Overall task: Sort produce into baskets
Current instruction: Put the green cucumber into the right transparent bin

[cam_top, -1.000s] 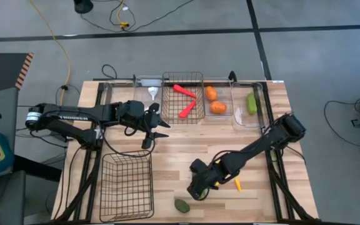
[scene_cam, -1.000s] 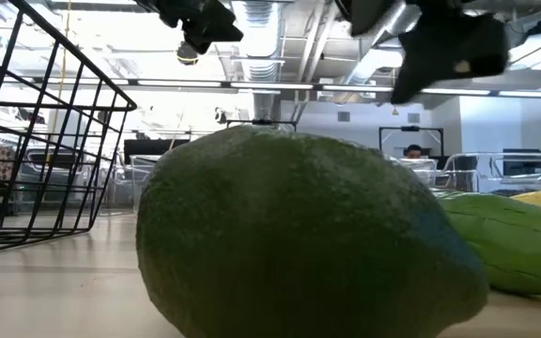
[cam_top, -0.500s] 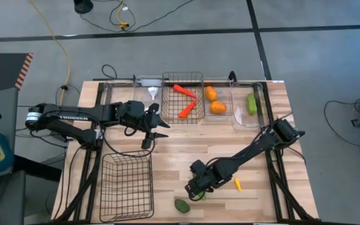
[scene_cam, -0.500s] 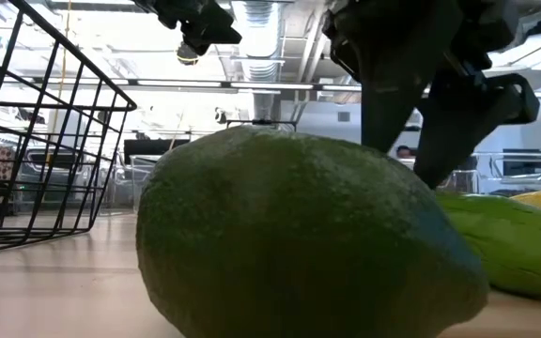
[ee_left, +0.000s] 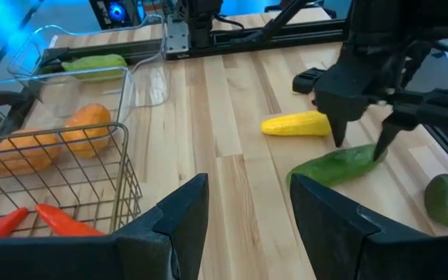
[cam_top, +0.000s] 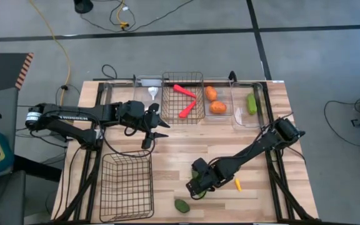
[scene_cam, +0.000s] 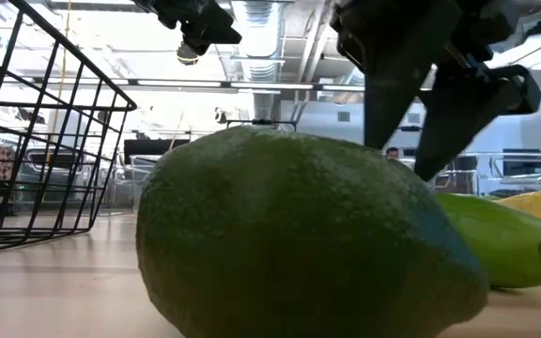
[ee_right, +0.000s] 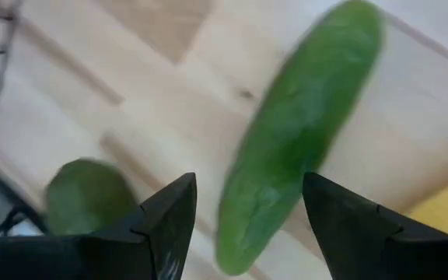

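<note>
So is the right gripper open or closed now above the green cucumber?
Open. In the right wrist view the right gripper shows its two fingers apart on either side of the cucumber, which lies flat on the table, not gripped.

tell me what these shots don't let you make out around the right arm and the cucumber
- High view: the cucumber on the table is mostly hidden under the right gripper, so contact cannot be judged.
- Low view: the avocado fills the frame and hides the cucumber's left end.
- Right wrist view: the cucumber is blurred, and the yellow squash is cut off by the edge.
- High view: the left gripper waits near the carrot basket.
</note>
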Controlling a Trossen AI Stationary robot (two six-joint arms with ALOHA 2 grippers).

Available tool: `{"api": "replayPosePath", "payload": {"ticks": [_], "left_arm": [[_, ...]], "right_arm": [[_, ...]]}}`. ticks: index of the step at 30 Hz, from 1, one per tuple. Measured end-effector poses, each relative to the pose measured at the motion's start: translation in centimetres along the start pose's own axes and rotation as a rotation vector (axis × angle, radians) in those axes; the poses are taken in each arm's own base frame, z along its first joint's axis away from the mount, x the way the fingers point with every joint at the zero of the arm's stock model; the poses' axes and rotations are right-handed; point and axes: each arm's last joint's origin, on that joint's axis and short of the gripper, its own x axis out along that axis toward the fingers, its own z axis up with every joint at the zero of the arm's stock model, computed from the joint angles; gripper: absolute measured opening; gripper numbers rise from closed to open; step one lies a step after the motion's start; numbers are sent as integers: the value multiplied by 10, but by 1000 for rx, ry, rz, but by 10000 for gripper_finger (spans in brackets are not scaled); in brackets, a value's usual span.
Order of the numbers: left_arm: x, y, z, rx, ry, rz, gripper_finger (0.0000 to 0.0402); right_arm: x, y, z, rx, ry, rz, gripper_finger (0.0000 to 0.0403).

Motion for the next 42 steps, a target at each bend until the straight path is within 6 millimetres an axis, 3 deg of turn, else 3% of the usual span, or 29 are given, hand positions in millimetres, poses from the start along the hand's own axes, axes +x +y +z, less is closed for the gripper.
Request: {"api": "replayPosePath", "payload": {"ticks": [12, 21, 25, 28, 32, 37, 42], "left_arm": [[0, 0, 0, -1, 1, 0, 171], [0, 0, -1, -2, 6, -1, 171], [0, 0, -1, -3, 11, -2, 171], [0, 0, -2, -5, 19, -3, 171], [0, 0, -2, -5, 18, -2, 171], [0, 0, -2, -6, 18, -3, 171], [0, 0, -2, -7, 18, -3, 171]], "right_arm": [[3, -4, 0, 54, -19, -45, 264], [48, -5, -1, 53, 4, -95, 264], [59, -7, 1, 31, 32, -114, 256], [58, -8, 2, 2, 37, -115, 229], [44, -8, 7, -32, 21, -99, 179], [2, -6, 23, -69, -32, -36, 176], [-42, -17, 45, -108, -54, -27, 190]]}}
